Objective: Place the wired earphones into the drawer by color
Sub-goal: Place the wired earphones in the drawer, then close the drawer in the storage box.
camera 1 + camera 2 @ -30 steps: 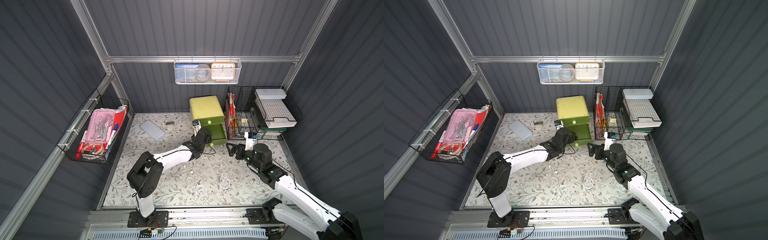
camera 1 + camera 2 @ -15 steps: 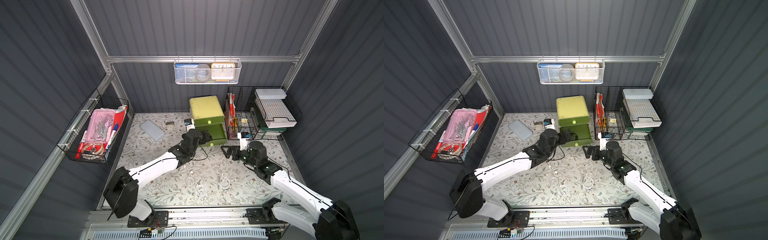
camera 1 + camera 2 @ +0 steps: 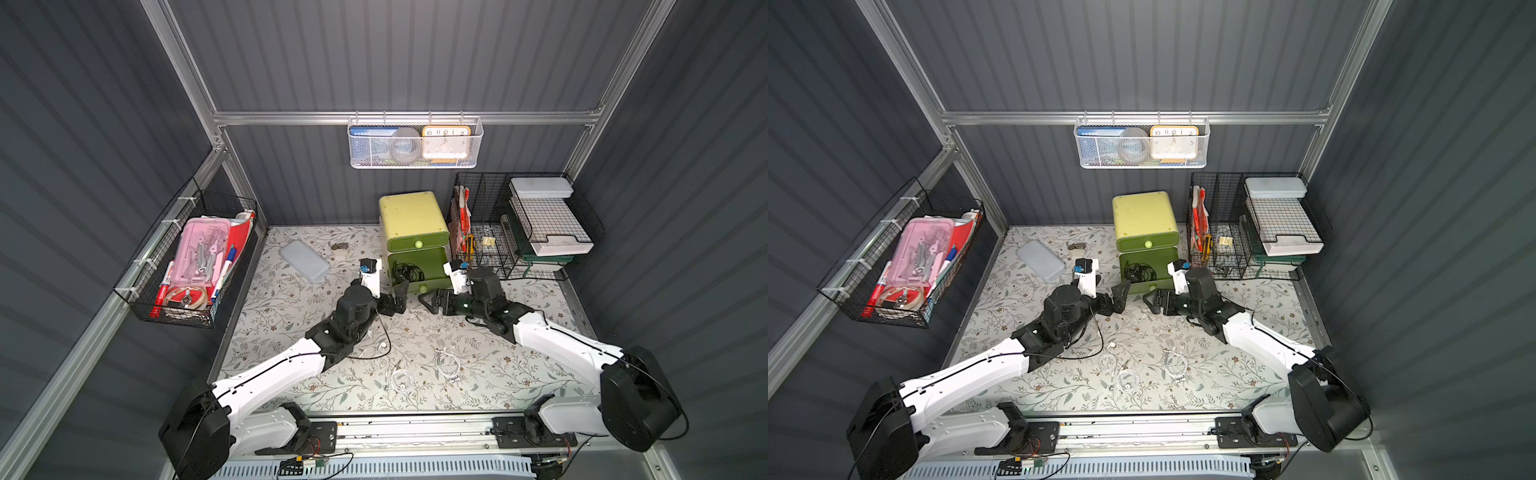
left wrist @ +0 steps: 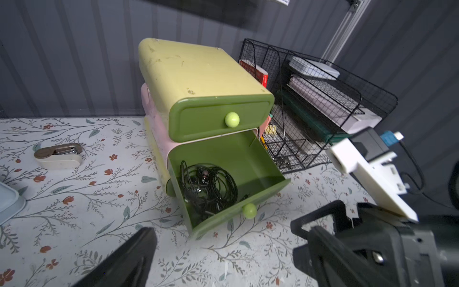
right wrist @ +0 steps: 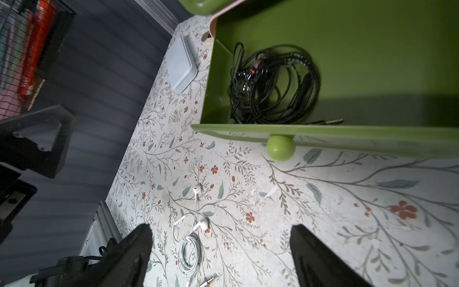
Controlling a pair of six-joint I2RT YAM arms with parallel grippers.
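- The left gripper (image 3: 396, 297) has its jaws spread and holds nothing. It hangs just before the left corner of the open lower drawer (image 3: 436, 286).
- The right gripper (image 3: 429, 300) is also spread and empty. In the right wrist view the floral mat (image 5: 248, 174) and a pair of white earphones show between its fingers (image 5: 134, 253). It points left, toward the left gripper, close to the drawer knob (image 3: 423, 288).
- The black earphones (image 3: 409, 272) lie inside this lower drawer as one tangled bundle, on its left side.
- The white earphones (image 3: 401, 380) rest loose on the mat, on the near side of both grippers and well apart from the drawers.
- We judge that the next move turns on this: the right coil (image 3: 449, 363) lies near and a little right of the right gripper, with its long axis from far-left to near-right. The right arm is nearer to it, so the gripper must turn back and down.
- The upper drawer (image 3: 417, 244) is shut. We think it must be opened for the white ones.
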